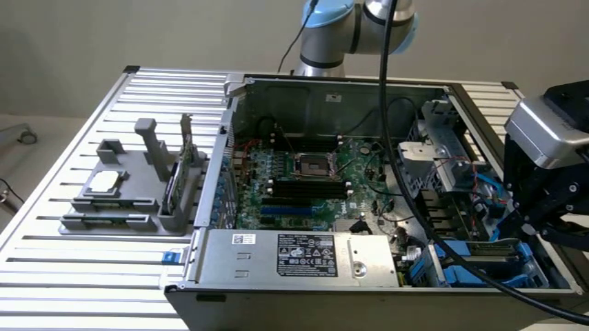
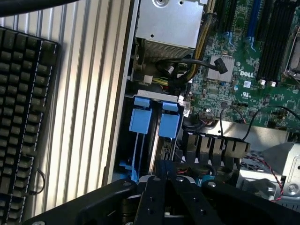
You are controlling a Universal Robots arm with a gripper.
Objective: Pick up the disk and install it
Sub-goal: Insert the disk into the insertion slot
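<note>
Ribbed table (image 1: 101,265) — tool (image 2: 164,172) hovers over disk (image 2: 169,125).

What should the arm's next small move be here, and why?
Probably a short, straight descent: the black gripper hangs over the drive bay of the open grey computer case, in line with the silver-grey metal disk in its blue plastic carrier. Two blue carrier tabs stand side by side there. It is not gripping the disk.

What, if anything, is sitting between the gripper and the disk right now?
Nothing visible does. The gripper hangs close over the drive bay, where the disk stands on edge in its blue carrier. The black cable that crosses the outside view hangs nearer that camera.
</note>
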